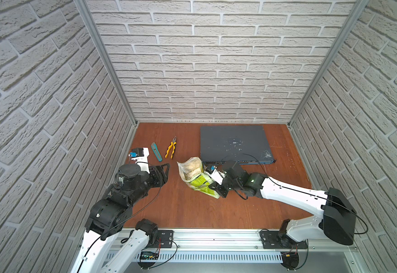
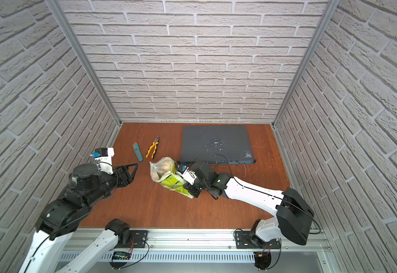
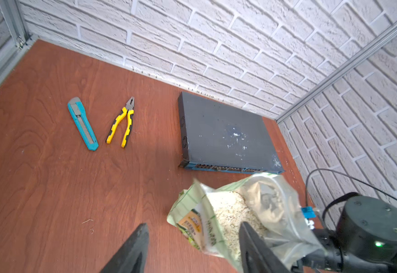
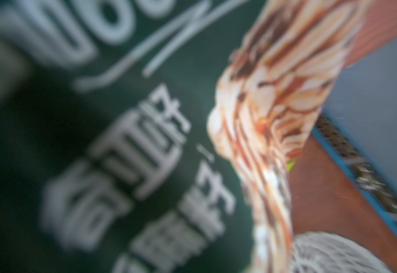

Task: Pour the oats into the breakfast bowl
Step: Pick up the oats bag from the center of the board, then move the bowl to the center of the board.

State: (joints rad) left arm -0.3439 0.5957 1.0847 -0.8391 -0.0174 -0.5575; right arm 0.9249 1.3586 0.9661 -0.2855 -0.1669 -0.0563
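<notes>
In both top views the pouch (image 1: 196,176) (image 2: 169,176) is seen tilted over the table (image 1: 181,208), its open mouth toward the back wall and its base toward the front. The right gripper (image 1: 215,186) (image 2: 190,186) is clamped on the lower part of the pouch. The oats (image 1: 189,168) appear there only as a beige mass behind the clear plastic.

From the left wrist view the mouth of the pouch (image 3: 240,212) is looked into directly, and the oats (image 3: 230,210) are seen heaped loose inside. The two fingers (image 3: 133,248) of the left gripper (image 3: 194,227) are shown well apart with nothing between them, just short of the pouch. In a top view the left gripper (image 1: 165,173) is placed beside the pouch, not touching it.

The bowl (image 4: 334,253) is seen only in the right wrist view, as a white lattice rim just past the pouch's edge, near the front of the flat dark box (image 4: 370,94). In the other views it is hidden by the pouch and arm. Whether any oats lie in it cannot be told. The rest of that view is filled by the blurred dark green panel of the pouch (image 4: 121,141).

A box cutter (image 1: 156,152) and pliers (image 1: 171,150) lie side by side at the back left, and the flat dark box (image 1: 235,144) at the back right.
</notes>
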